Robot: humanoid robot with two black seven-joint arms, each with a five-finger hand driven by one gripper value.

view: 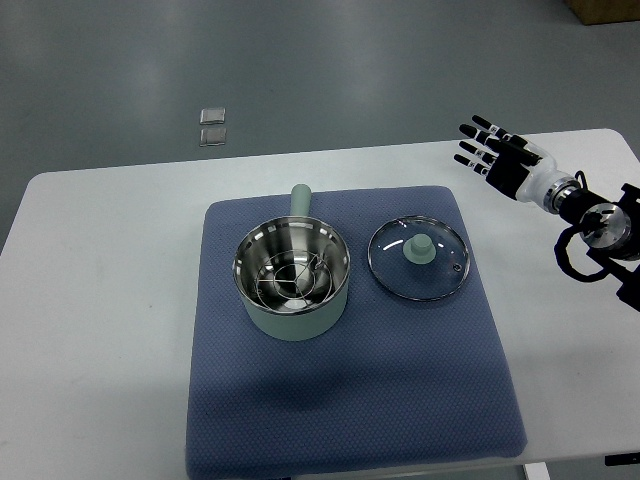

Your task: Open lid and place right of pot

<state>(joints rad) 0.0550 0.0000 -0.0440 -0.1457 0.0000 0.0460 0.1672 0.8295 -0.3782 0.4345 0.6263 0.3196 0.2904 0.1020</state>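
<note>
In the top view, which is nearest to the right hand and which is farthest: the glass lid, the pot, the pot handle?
From the right hand, which is open above the table's far right:
1. Glass lid, on the mat to the right of the pot.
2. Pot handle, sticking out at the pot's far side.
3. Pot, left of the lid, open.

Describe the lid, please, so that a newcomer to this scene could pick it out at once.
Find the blue mat on the white table. Two things sit on it: a pale green pot, open with a wire rack inside, and to its right the lid. The lid is the flat round glass disc with a metal rim and a pale green knob in the middle.
</note>
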